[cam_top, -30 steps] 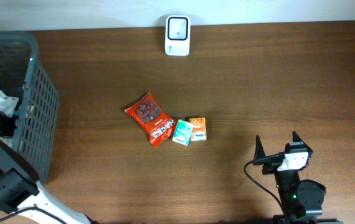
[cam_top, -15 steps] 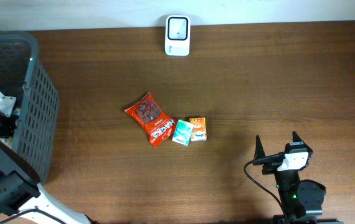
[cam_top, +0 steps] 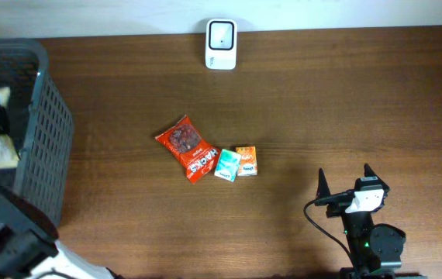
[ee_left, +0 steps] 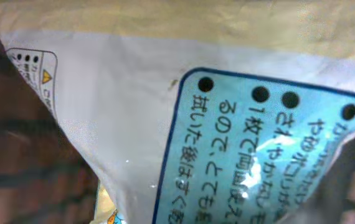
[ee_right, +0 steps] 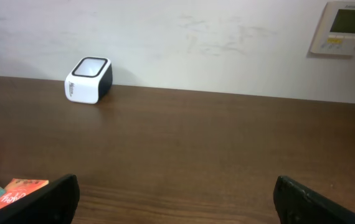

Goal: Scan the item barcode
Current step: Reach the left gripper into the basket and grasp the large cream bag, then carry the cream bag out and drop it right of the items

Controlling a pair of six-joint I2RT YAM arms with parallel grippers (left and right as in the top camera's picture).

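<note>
My left fingers, unseen behind the white packet [ee_left: 121, 124] filling my wrist view, are closed, on its film I judge; my right fingers [ee_right: 53, 198] stand wide apart, holding nothing. The packet is at the basket [cam_top: 46, 155], well left of the scanner [cam_top: 221, 44]. Slick film could slip from a thin pinch, or snag the basket's mesh on lifting. The tabletop [cam_top: 360, 101] is dark wood, the scanner at its far edge against a pale wall.
</note>
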